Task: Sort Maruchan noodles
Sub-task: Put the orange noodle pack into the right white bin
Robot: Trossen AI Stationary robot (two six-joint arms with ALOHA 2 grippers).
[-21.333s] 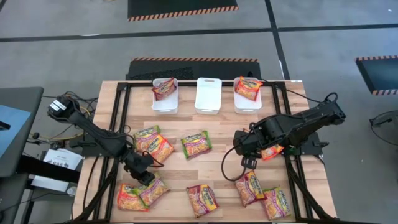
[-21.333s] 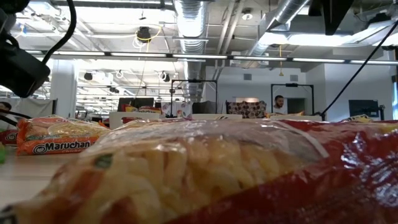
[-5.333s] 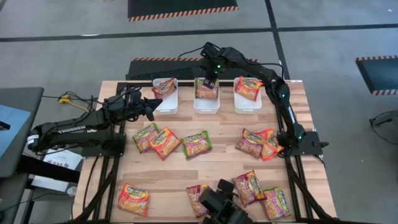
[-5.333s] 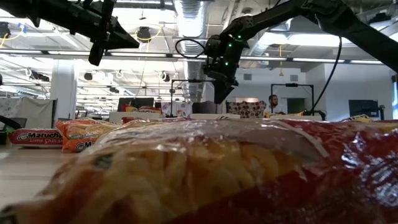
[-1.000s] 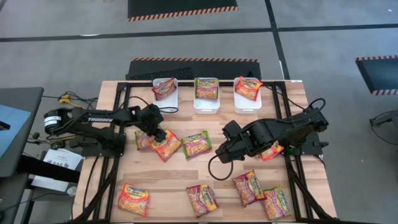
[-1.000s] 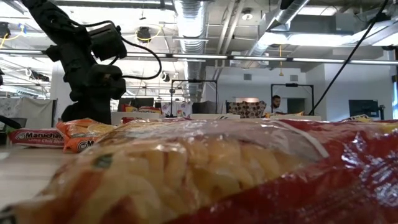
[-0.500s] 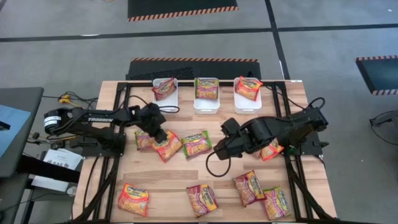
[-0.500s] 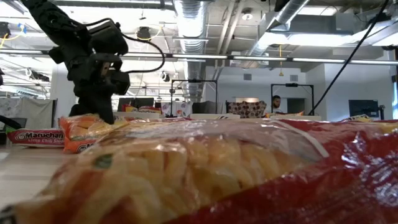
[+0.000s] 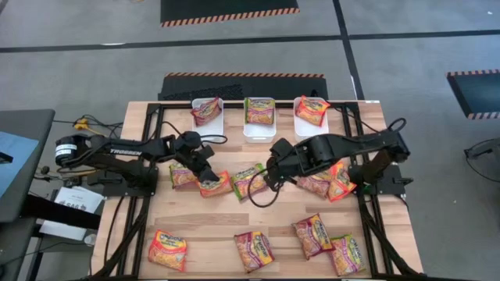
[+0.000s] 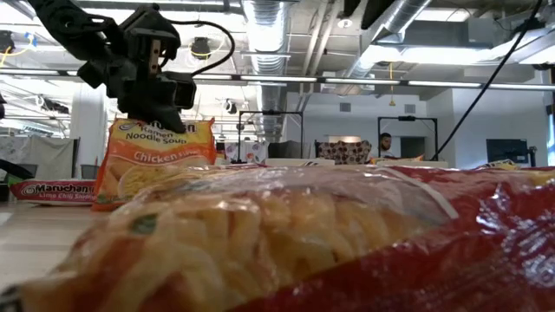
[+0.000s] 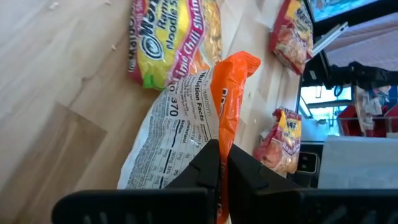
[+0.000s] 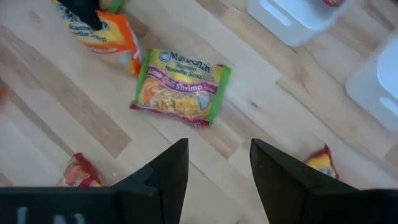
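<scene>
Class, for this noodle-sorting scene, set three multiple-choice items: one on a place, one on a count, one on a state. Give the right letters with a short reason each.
1. Where is the orange-edged packet that the left gripper grips?
A. lying in a bin
B. lifted on edge above the table
C. on the floor

2. How many white bins stand along the table's far edge?
A. two
B. three
C. five

3. How stand the fingers of the right gripper above the green-edged shrimp packet?
A. apart, holding nothing
B. shut on the shrimp packet
C. shut on a bin

Answers:
1 B: the low view shows it hanging upright from the gripper, and the left wrist view shows the fingers pinching its edge.
2 B: the high view shows three bins in a row, each with a packet inside.
3 A: the right wrist view shows a clear gap between the fingers, the packet lying flat on the wood beyond them.
</scene>
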